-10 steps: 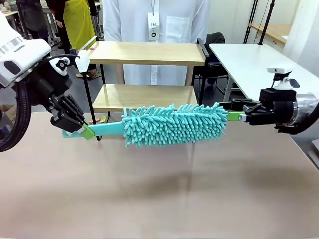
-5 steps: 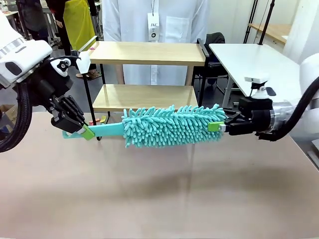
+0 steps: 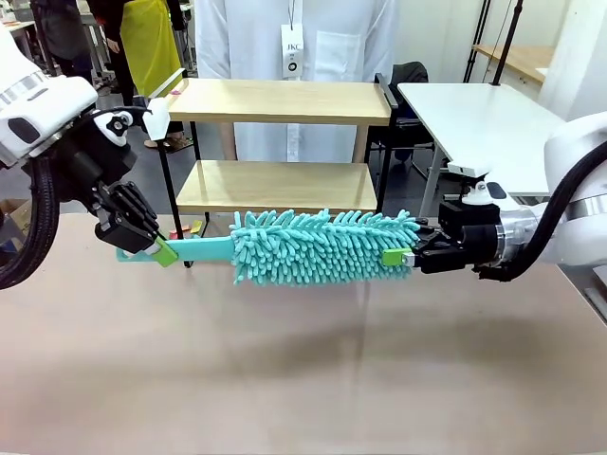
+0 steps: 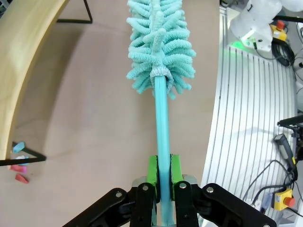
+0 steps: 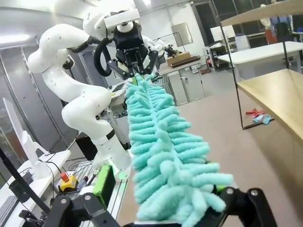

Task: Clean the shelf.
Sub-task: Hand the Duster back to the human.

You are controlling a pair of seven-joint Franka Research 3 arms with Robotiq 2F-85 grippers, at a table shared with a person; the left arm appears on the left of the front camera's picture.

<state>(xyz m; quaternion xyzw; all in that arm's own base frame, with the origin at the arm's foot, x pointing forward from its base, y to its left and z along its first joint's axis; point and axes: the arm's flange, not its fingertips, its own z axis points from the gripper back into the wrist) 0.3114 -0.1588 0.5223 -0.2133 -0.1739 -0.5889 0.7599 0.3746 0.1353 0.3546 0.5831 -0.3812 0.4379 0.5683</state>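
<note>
Front view: a teal duster [image 3: 322,246] with a fluffy chenille head hangs level above the tan worktop [image 3: 303,379], stretched between the two arms. The left pincer [image 3: 161,252] is clenched on the flat teal handle [image 3: 199,249] near its end, green pads pinching it from both sides. The right pincer [image 3: 403,256] comes in from the other side at the tip of the fluffy head, one green pad lying against the outer strands; whether it is clamped on the head or merely around it cannot be told from here. Behind the duster, at the far edge of the worktop, stands the shelf [image 3: 275,185]: two light wooden boards in a thin black frame, the lower board just behind and above the duster's head, the upper board higher up. A person in a white coat [image 3: 294,38] stands behind the shelf, and a white table [image 3: 484,123] sits off to the right. In the left wrist view the handle [image 4: 162,142] runs straight up from between the green pads [image 4: 152,172], which grip it tightly, and ends in the fluffy head [image 4: 160,42]; a curved edge of the shelf's board [image 4: 23,61] shows at the left, with a few small coloured scraps [image 4: 19,163] on the worktop below it. In the right wrist view the fluffy head [image 5: 163,156] fills the gap between the fingers [image 5: 104,187], and the left arm's pincer [image 5: 132,66] holds the far end; the shelf's boards [image 5: 274,94] show at the right.
</note>
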